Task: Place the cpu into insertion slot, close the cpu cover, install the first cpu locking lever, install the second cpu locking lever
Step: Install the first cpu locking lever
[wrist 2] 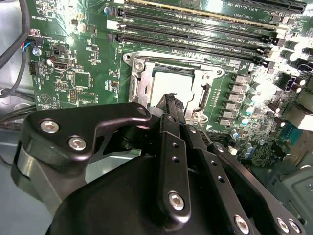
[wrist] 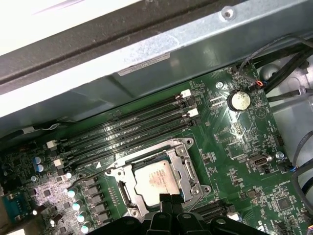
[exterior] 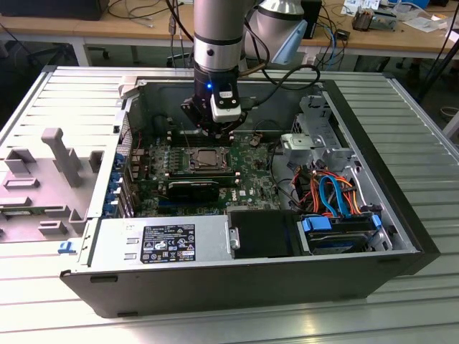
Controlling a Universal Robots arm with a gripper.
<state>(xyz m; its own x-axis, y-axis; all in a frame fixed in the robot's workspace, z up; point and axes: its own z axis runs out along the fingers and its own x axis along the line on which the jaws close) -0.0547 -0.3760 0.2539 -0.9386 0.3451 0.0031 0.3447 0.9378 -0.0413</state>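
Fingertips of the gripper [wrist 2: 170,100] were pressed together, pinching nothing, probably to serve as one narrow pusher at the near edge of the insertion slot [wrist 2: 129,57]. Just beyond, the cpu [wrist 2: 172,82] sat in it, framed by the lowered cpu cover [wrist: 188,170]. The memory slots [wrist 2: 195,30] lay farther off.

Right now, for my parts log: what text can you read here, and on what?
Power supply label: print too small to read.
Circuit board: white lettering, too small.
Top of the cpu: faint marks, blurred.
Case-wall sticker: blurred.
Nothing can be quoted.
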